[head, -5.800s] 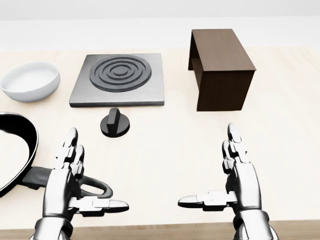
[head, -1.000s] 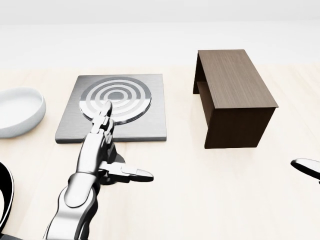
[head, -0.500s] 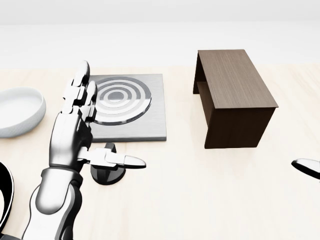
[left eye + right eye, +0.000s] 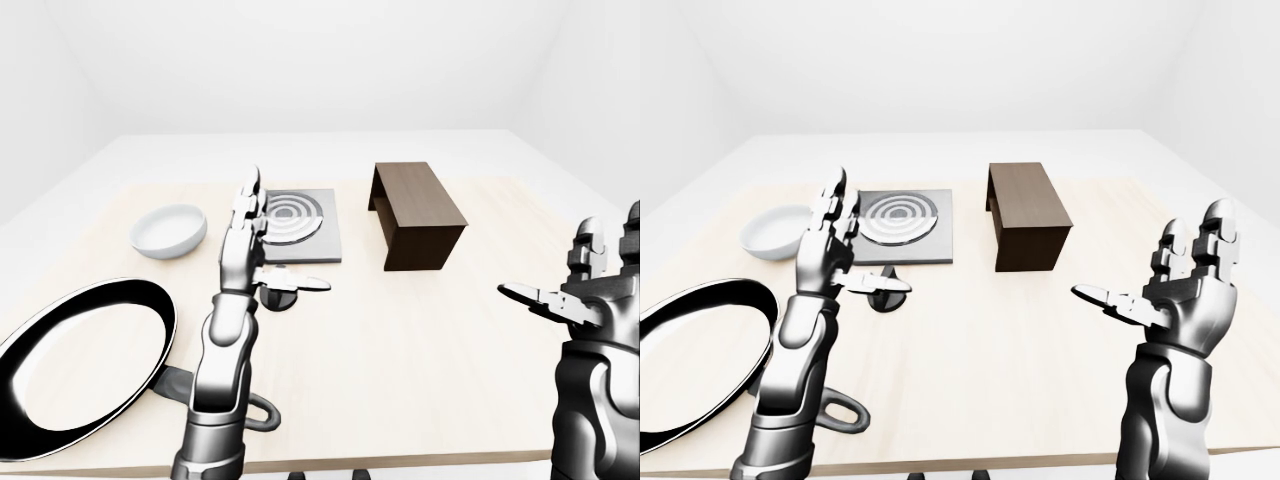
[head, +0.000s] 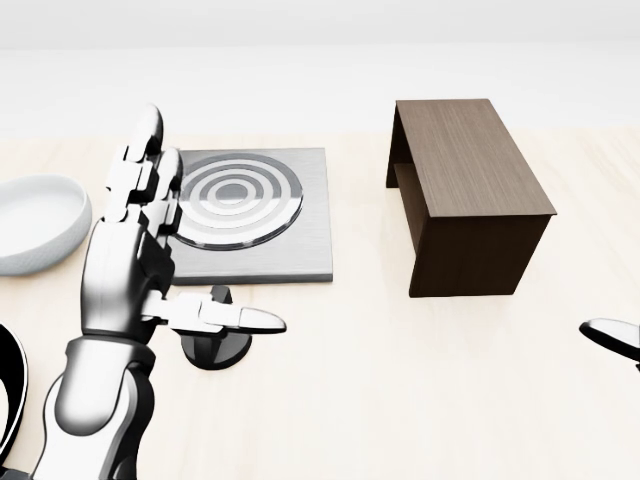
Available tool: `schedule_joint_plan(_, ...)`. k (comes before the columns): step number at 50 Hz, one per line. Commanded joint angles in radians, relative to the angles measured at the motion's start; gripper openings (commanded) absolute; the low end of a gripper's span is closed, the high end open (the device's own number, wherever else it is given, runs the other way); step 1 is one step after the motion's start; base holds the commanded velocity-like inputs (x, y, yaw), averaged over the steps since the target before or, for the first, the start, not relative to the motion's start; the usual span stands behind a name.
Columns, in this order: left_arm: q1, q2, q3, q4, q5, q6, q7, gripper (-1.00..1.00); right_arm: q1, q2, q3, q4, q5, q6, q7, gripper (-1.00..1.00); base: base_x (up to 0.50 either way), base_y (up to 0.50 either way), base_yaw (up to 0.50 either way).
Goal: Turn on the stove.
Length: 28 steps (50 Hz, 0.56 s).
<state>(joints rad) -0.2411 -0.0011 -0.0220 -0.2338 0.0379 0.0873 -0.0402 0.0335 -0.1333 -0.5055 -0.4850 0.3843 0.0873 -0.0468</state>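
The stove [image 5: 296,246] is a grey square plate with a ring burner [image 5: 236,200] at the head view's centre left. Its black knob [image 5: 213,349] stands on the table just below the plate. My left hand [image 5: 165,255] is open and raised above the knob, fingers pointing up, thumb [image 5: 240,320] out to the right over the knob, not touching it. My right hand [image 4: 1175,280] is open and raised at the right, far from the stove; only its thumb tip [image 5: 610,333] shows in the head view.
A dark wooden box [image 5: 470,205] stands right of the stove. A white bowl [image 5: 35,220] sits to its left. A black frying pan [image 4: 75,365] lies at the lower left, handle [image 4: 260,412] pointing right.
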Motion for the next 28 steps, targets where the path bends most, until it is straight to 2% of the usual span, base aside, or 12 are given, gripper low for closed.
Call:
schedule_joint_plan(1,0.009,0.001,0.001,-0.081,-0.012,0.0,-0.003,1.0,0.0,0.0,0.002,0.003,-0.001,0.0,0.001,1.0,0.0,0.0,0.0)
schedule_joint_plan(2,0.022,0.001,-0.003,-0.172,-0.018,0.0,-0.005,1.0,0.001,0.001,0.003,0.005,-0.003,0.0,0.002,1.0,0.0,0.0,0.0)
schedule_joint_plan(7,0.028,0.002,-0.004,-0.232,-0.024,0.0,-0.004,1.0,0.0,0.0,0.001,0.001,0.0,0.0,0.0,1.0,0.0,0.0,0.0)
schedule_joint_plan(8,0.032,0.004,-0.005,-0.306,-0.027,0.0,-0.004,1.0,0.001,0.0,0.001,0.0,0.0,0.0,0.0,1.0,0.0,0.0,0.0)
schedule_joint_plan(22,0.026,0.012,0.001,-0.551,-0.051,0.0,0.005,1.0,0.001,-0.002,-0.005,-0.018,0.006,0.0,-0.003,1.0,0.0,0.0,0.0)
schedule_joint_plan(28,0.02,0.017,0.007,-0.598,-0.064,0.0,0.01,1.0,0.0,-0.002,-0.005,-0.016,0.005,0.0,-0.003,1.0,0.0,0.0,0.0)
